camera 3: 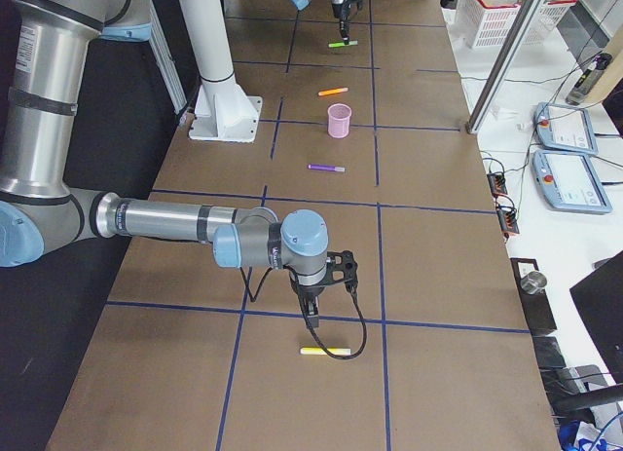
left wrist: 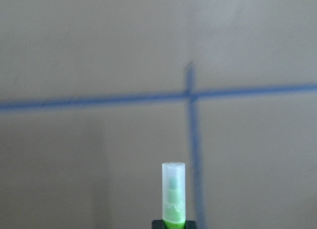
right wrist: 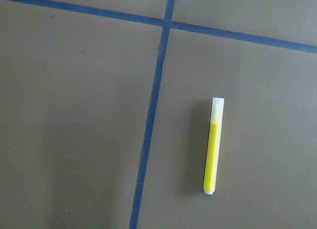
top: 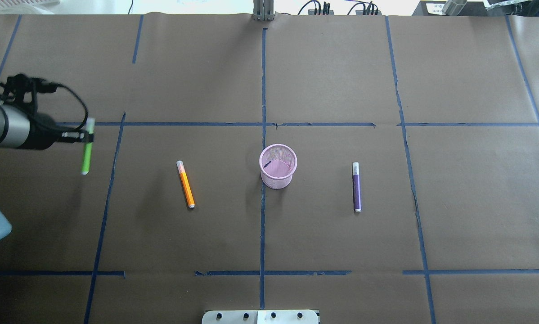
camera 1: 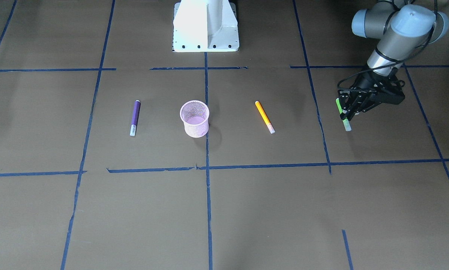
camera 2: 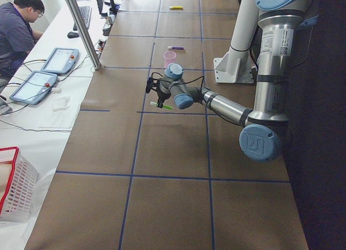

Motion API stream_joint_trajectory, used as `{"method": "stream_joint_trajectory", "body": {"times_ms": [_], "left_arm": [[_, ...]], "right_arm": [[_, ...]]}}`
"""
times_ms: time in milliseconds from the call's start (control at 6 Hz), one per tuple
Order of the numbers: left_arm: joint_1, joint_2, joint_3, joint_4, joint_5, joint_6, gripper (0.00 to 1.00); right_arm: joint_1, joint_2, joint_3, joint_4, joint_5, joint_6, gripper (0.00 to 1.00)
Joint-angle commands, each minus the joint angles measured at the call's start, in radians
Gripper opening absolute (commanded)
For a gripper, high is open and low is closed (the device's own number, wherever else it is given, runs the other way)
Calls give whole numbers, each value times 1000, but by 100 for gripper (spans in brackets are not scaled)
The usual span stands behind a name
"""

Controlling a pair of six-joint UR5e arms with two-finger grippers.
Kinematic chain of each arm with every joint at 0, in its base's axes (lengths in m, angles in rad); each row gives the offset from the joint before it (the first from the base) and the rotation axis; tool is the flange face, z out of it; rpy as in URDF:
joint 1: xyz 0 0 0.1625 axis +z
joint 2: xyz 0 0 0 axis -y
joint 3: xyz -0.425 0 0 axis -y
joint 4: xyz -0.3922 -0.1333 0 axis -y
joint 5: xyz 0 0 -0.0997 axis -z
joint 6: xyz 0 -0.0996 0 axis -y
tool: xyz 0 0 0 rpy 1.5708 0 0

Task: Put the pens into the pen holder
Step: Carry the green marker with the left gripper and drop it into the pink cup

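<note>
A brown paper-covered surface point(top: 341, 67) taped with a blue grid is seen, its far edge at 12 o'clock in the overhead view. Bare paper lies all around the small round pink wire-mesh pen holder point(top: 276, 180), which stands upright at the middle on a tape line. An orange pen with a pale cap point(top: 185, 184) is laid flat at 9 o'clock of the holder and a purple pen with a pale cap point(top: 356, 189) at 3 o'clock, both well apart from it.

A bright green pen with a translucent cap point(top: 87, 155) is clenched by the left jaws far out at 9 o'clock, beyond the orange pen. Its capped end sticks out toward 12 o'clock and its body toward 6 o'clock. It appears raised off the surface. The left arm's forearm is held low and nearly level.

The right arm is stretched out level, wrist pointed down. A yellow pen point(right wrist: 214, 146) lies flat at 5 o'clock of the right jaws in the exterior right view, apart from them. Whether those jaws are released or clenched cannot be told.
</note>
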Motion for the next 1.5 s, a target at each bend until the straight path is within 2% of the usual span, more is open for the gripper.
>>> {"method": "stream_joint_trajectory", "body": {"times_ms": [0,167,333,500,667,833,1000,1167,1333], "left_arm": [[12,-176,-32,1,74,-18,0],[85,-247,-31,7,219,-121,0],[194,-305,-29,64,412,-175,0],[272,-409,-29,201,570,-191,0],[341,-488,-20,307,683,-264,0],[404,-551,1,392,778,-320,0],[452,-633,90,420,856,-376,0],[489,-690,183,418,904,-441,0],[518,-706,220,412,934,-457,0]], "right_arm": [[0,0,0,0,0,0,100],[0,0,2,0,2,0,100],[0,0,0,-1,2,0,100],[0,0,0,-1,2,0,100],[0,0,0,-1,2,0,100],[0,0,0,-1,2,0,100],[0,0,0,-1,2,0,100],[0,0,0,-1,2,0,100],[0,0,0,-1,2,0,100]]}}
